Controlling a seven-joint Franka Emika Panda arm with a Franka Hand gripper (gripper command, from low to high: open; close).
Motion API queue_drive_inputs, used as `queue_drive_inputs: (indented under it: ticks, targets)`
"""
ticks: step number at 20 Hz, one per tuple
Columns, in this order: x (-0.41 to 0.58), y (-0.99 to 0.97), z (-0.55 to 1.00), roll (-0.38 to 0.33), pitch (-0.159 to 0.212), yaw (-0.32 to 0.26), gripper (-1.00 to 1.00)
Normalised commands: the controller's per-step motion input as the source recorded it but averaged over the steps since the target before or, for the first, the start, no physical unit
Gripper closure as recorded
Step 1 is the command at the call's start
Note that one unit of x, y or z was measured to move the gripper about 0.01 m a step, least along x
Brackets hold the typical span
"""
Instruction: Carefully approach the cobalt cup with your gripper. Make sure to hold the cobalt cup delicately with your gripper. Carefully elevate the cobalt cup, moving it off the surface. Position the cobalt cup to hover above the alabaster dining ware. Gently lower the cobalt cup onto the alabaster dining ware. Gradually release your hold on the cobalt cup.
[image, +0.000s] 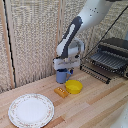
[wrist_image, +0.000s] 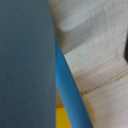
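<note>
At the back of the wooden counter (image: 95, 107), your gripper (image: 63, 68) sits right down on the cobalt cup (image: 62, 76), but it's open, not clamped. The cup is just beside the yellow bowl (image: 74, 86), well apart from the alabaster dining ware (image: 31, 110).

From the cobalt cup (image: 62, 76), the yellow bowl (image: 74, 86) crowds it at four o'clock and a small orange object (image: 61, 92) lies at six; bare tabletop (image: 95, 107) opens toward the alabaster dining ware (image: 31, 110) at seven. A dark rack (image: 111, 59) blocks two o'clock.
</note>
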Motion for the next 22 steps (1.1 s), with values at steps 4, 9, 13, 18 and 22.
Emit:
queue_drive_inputs:
  ticks: [4, 9, 13, 18, 22]
  targets:
    - [-0.092, 0.15, 0.00, -0.008, -0.074, -0.053, 1.00]
    - [-0.188, 0.08, 0.09, -0.001, -0.068, -0.135, 1.00]
    - [-0.150, 0.00, 0.36, 0.006, 0.000, -0.132, 1.00]
    - [0.014, 0.00, 0.83, 0.081, 0.041, -0.098, 1.00]
    - [0.119, 0.00, 0.88, 0.083, 0.062, -0.040, 1.00]
